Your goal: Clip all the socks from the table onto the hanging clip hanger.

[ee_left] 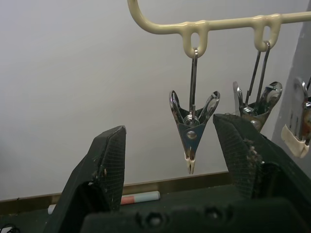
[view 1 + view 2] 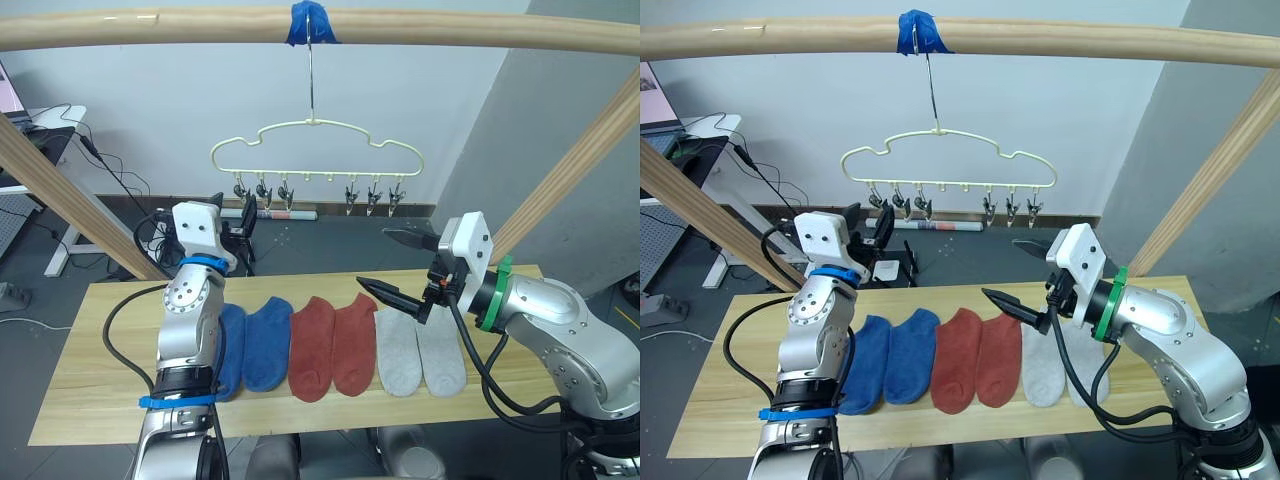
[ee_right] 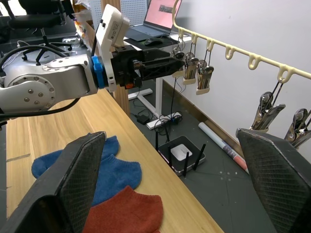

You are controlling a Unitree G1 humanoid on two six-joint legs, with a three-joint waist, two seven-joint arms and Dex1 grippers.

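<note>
Lying on the table — six socks; both claws spread, left claw near a clip.

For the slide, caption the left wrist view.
Open left gripper aimed at a small metal clip hanging from the pale yellow-green wire clip hanger.

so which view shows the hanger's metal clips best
The left wrist view: one clip hangs close up between the open left fingers. The eye views show the whole row as small shapes; the right wrist view shows several at an angle.
</note>
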